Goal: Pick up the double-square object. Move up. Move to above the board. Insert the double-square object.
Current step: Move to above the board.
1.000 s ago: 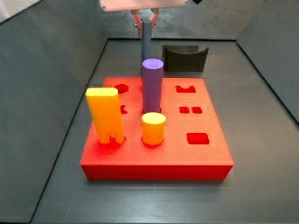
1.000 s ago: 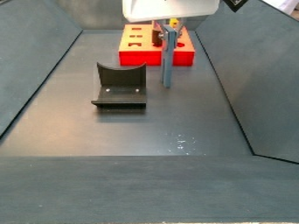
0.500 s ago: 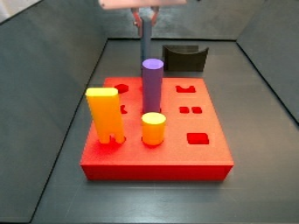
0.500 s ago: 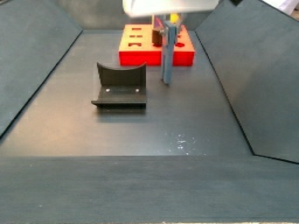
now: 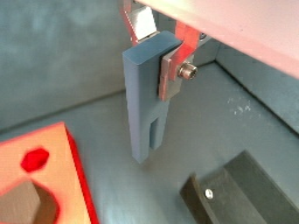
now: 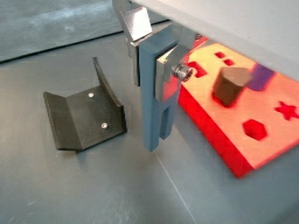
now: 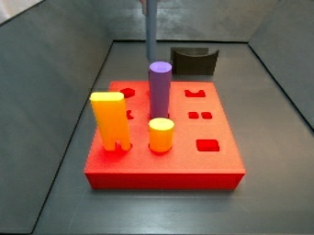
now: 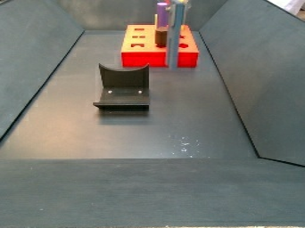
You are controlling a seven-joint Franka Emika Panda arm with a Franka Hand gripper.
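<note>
The double-square object (image 5: 145, 105) is a tall grey-blue post with two legs at its lower end. My gripper (image 5: 156, 57) is shut on its top, and the grip also shows in a wrist view (image 6: 153, 57). The post hangs upright off the floor, beside the board (image 7: 196, 161), a thick red slab with shaped holes. In both side views the gripper is above the frame but for its fingertips, which show with the post (image 7: 151, 32) (image 8: 174, 36). The board also shows in a wrist view (image 6: 251, 122).
On the board stand a purple cylinder (image 7: 160, 87), a yellow-orange two-legged block (image 7: 110, 119) and a short yellow cylinder (image 7: 161, 135). The fixture (image 8: 121, 87) stands on the grey floor near the post (image 6: 82, 114). Sloped grey walls ring the floor.
The gripper has risen with the post and, all but its fingertips, left the top of both side views. The post's lower end is higher off the floor.
</note>
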